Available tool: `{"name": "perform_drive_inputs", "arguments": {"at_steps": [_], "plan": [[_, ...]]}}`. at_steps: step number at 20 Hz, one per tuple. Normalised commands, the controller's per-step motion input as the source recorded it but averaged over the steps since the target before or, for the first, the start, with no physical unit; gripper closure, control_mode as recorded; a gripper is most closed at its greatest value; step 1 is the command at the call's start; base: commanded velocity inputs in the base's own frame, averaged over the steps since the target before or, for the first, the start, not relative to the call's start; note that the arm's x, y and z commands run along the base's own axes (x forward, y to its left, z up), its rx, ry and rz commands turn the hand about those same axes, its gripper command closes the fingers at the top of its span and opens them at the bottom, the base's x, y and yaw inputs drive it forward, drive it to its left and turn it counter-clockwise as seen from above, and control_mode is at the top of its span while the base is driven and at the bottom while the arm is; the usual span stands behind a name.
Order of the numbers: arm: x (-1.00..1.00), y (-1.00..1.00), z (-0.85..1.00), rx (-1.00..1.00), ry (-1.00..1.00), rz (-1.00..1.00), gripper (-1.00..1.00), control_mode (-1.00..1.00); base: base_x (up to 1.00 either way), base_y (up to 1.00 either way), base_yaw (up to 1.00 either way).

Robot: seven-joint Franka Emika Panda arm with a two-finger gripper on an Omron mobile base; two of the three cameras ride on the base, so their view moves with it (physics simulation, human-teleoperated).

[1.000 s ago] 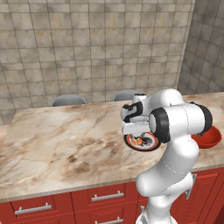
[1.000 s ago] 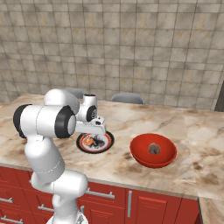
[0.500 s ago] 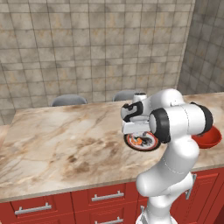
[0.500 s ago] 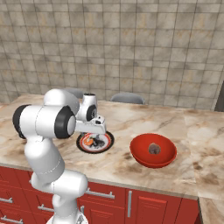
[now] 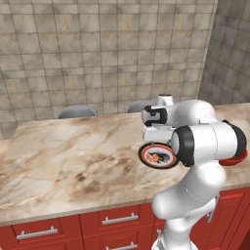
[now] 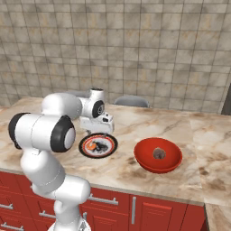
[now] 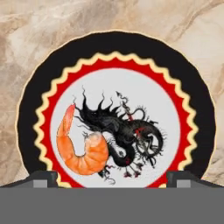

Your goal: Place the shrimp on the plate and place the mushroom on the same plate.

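Things have shifted over the last second: our gripper hangs higher above the plate than before, and its jaws now stand wide and empty. We see the shrimp lying on the white centre, left of the dark figure. The mushroom sits in the red bowl beside the plate. We should lift straight up before swinging over, so nothing nudges the shrimp
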Motion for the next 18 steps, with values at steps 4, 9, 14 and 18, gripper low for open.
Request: {"name": "perform_drive_inputs", "arguments": {"at_steps": [4, 9, 14, 18], "plan": [[-0.11, -0.33, 0.49, 0.0, 0.0, -0.11, -1.0, -1.0, 0.0, 0.0, 0.0], [-0.19, -0.37, 0.41, 0.0, 0.0, -0.11, -1.0, -1.0, 0.0, 0.0, 0.0], [-0.28, -0.5, 0.31, 0.0, 0.0, -0.09, -1.0, -1.0, 0.0, 0.0, 0.0], [-0.26, -0.6, 0.19, 0.0, 0.0, -0.12, -1.0, -1.0, 0.0, 0.0, 0.0]]}}
